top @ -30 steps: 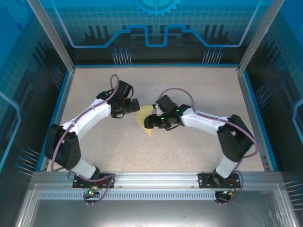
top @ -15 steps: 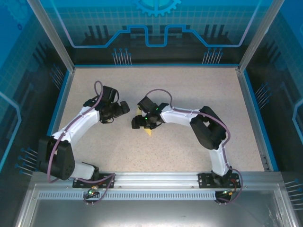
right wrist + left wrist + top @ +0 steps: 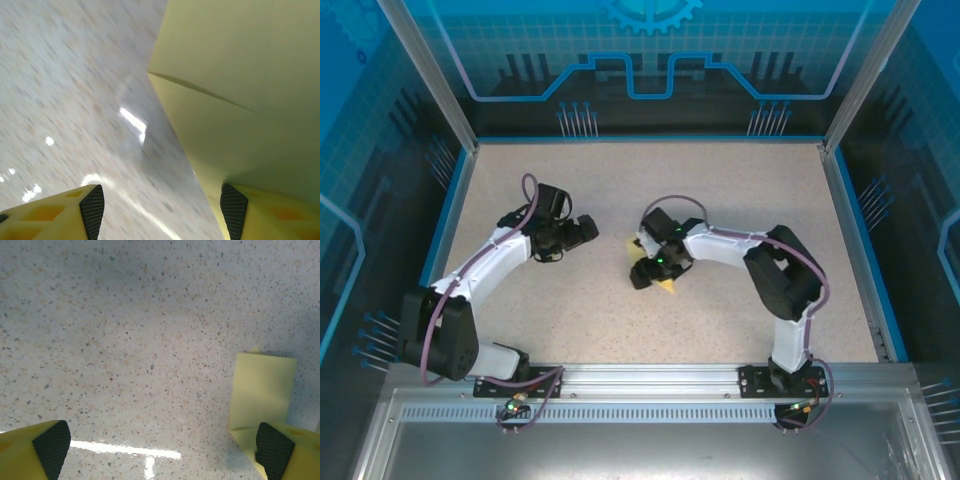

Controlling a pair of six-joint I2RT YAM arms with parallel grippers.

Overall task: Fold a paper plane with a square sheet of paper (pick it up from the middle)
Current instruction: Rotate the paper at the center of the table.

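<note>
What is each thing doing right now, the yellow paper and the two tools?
paper: partly folded, lying on the table, not a plane yet.
left tool: open, empty, beside the paper.
right tool: open, over the paper, one finger at its edge.

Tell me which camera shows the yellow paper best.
The left wrist view: the yellow paper lies sharp on the table, part of its folded outline showing. The top view gives small yellow parts peeking out on two sides of the right claw, which covers the rest. The right wrist view is too close and blurred: a creased part.
</note>
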